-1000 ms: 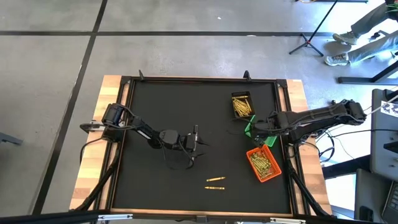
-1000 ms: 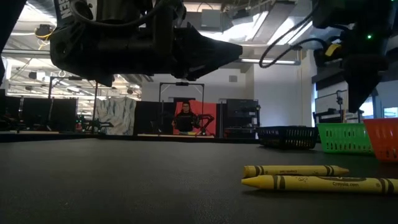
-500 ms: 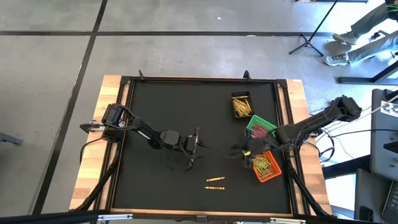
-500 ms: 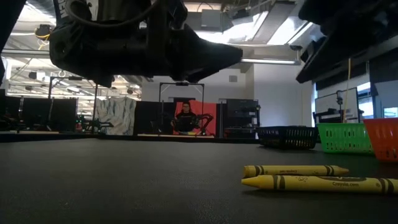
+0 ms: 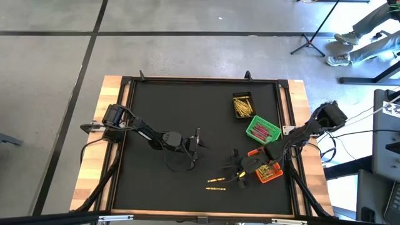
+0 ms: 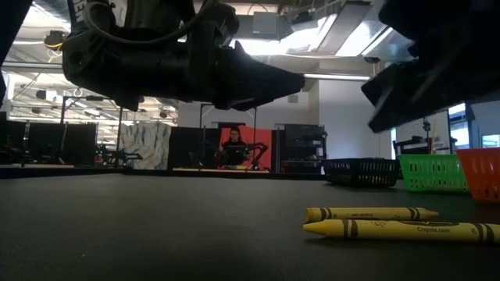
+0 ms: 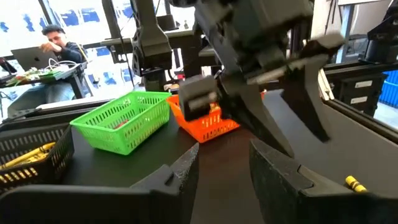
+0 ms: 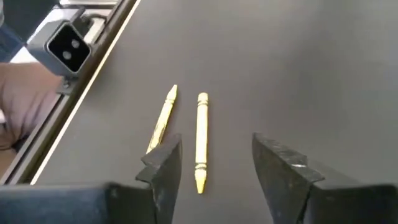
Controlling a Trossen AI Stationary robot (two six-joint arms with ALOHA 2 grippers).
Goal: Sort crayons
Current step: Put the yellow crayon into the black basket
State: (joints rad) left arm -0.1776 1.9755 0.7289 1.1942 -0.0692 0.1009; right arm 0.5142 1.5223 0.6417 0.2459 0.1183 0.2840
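Hovering open-fingered above two yellow crayons [image 8: 201, 142], the right gripper [image 8: 214, 165] holds nothing; left gripper [image 7: 224, 171] open.

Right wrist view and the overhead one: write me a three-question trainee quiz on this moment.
1. True or false: the right hand is holding a crayon.
2. How many yellow crayons lie loose on the black mat?
3. Which bin holds the red crayons? A) black B) green C) orange

Key:
1. False; its fingers stand open above the loose pair.
2. Two, lying side by side.
3. B. The black bin and orange bin hold yellow ones. The left hand waits mid-mat.
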